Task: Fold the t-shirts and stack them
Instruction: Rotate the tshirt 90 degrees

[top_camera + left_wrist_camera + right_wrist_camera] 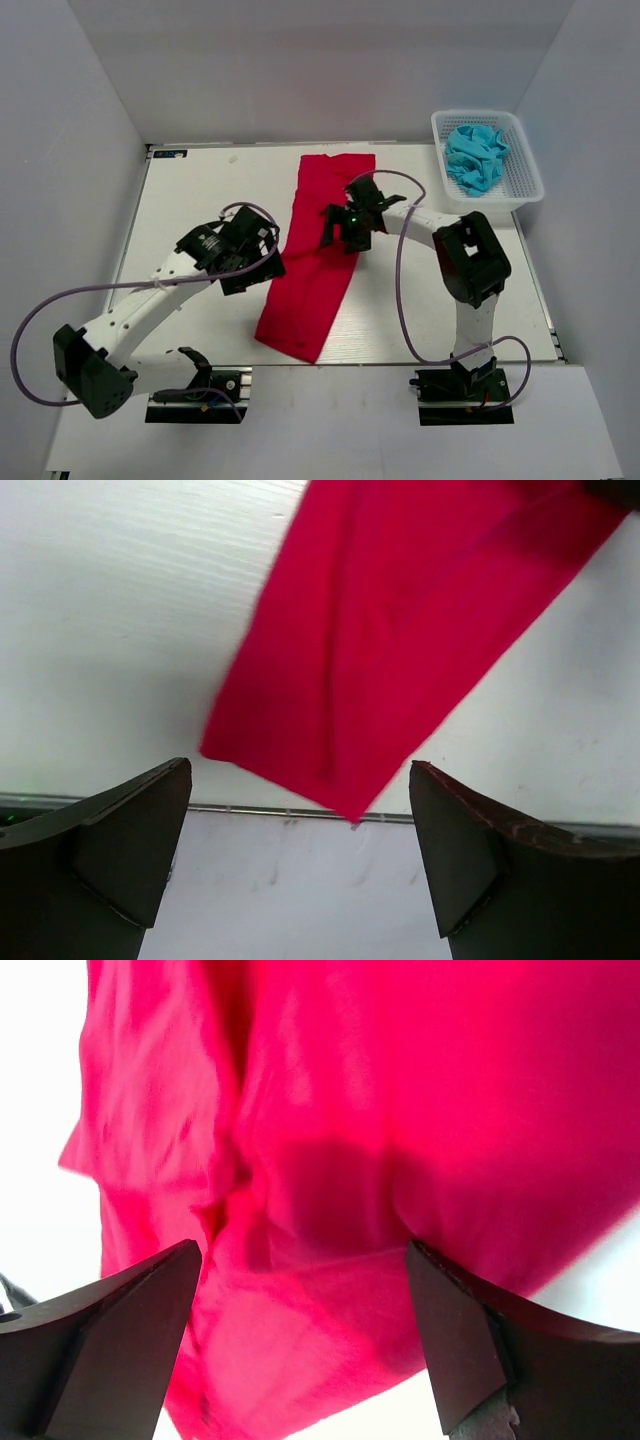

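Left gripper [254, 268] with jaws spread wide and nothing between them, positioned just beside the left edge of the red t-shirt [312, 285]; in its wrist view the gripper [300, 770] frames the shirt's near corner [400, 630]. Right gripper [346, 228], likewise fully spread and empty, sits over the middle of the same shirt; in its wrist view the gripper [300, 1250] looks onto creased red cloth [420, 1100], and contact with it cannot be determined. The red t-shirt lies flat as a long narrow strip, running diagonally from the far centre of the white tabletop [200, 190] to its near edge. The turquoise t-shirt [474, 158] lies crumpled inside a white mesh basket [531, 186] at the far right corner, well apart from both arms.
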Action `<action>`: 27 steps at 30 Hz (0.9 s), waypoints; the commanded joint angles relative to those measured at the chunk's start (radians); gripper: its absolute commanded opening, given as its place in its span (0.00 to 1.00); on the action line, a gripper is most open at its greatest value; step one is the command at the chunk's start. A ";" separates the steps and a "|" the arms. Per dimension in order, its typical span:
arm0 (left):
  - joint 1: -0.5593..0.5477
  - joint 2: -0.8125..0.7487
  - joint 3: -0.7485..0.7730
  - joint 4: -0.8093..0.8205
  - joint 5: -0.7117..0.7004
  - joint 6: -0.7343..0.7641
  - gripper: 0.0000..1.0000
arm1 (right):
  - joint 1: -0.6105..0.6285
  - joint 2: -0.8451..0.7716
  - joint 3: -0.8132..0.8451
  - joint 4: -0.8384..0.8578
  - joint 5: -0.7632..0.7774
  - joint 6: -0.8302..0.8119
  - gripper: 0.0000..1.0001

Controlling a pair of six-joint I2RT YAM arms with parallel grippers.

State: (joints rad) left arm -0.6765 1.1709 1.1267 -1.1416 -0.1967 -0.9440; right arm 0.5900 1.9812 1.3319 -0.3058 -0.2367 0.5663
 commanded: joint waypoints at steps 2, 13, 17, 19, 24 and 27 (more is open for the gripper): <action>-0.006 0.071 0.007 0.141 0.124 0.117 1.00 | -0.116 0.024 -0.033 -0.156 0.163 -0.114 0.90; -0.081 0.176 -0.229 0.417 0.419 0.157 1.00 | -0.124 -0.284 -0.080 -0.224 0.043 -0.228 0.90; -0.165 0.212 -0.266 0.520 0.421 0.122 1.00 | -0.099 -0.580 -0.333 -0.202 0.076 -0.084 0.90; -0.228 0.254 -0.266 0.529 0.404 0.111 1.00 | -0.085 -0.686 -0.502 -0.208 0.074 -0.017 0.90; -0.320 0.325 -0.269 0.597 0.367 0.086 0.93 | -0.052 -0.902 -0.735 -0.266 0.004 0.113 0.90; -0.345 0.364 -0.285 0.618 0.342 0.064 0.85 | -0.029 -0.965 -0.825 -0.260 -0.029 0.158 0.90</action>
State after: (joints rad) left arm -1.0012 1.5337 0.8494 -0.5816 0.1825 -0.8520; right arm 0.5411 1.0782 0.5537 -0.5636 -0.2134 0.6285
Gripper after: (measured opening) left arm 0.884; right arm 0.899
